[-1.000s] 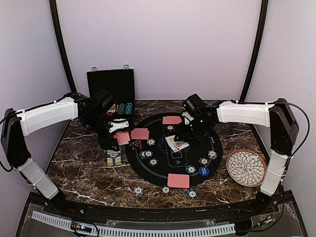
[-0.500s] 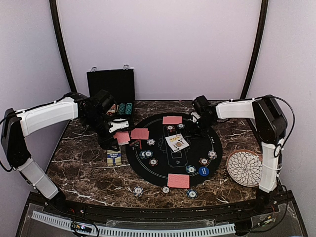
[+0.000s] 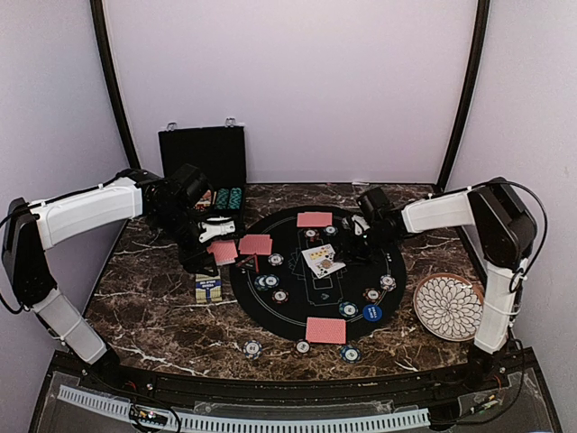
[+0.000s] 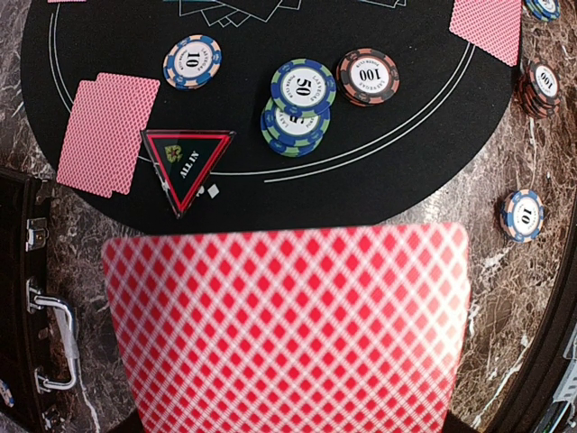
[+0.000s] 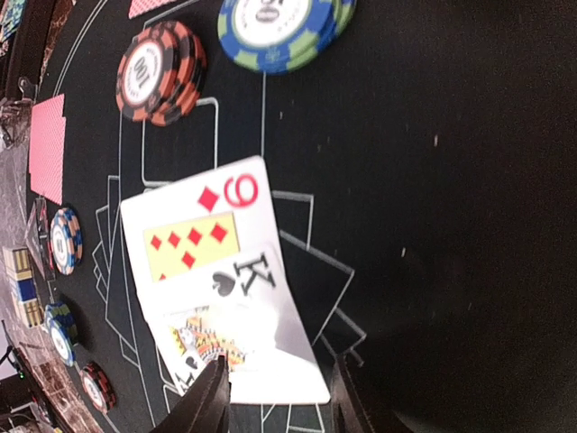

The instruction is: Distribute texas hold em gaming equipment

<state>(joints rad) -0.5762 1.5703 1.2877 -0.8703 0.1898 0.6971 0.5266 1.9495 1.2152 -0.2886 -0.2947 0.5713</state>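
The left tool is closed on a red-backed playing card, which it holds in the air over the left edge of the round black mat. The card fills the near part of the wrist view and hides the fingers. I cannot tell whether it is one card or several. The right tool is low over the middle of the mat with its fingers closing and the edge of the face-up cards between them. These cards are a nine of diamonds and a king of spades, which lie at the mat's centre.

An open black case stands beyond the mat's far left side, behind the left arm. A blue and yellow card box lies on the marble tabletop just left of the mat. A white patterned plate sits to its right.

Three lots of red backs lie on the mat:
- far cards
- left cards, two overlapping
- near cards

Stripe-edged poker chips occupy eight spots on the mat, one of them a blue and green stack. Three outer chips lie just off its near edge. One blue marker disc lies near its right side. One red-edged triangle token lies just beside the left cards.
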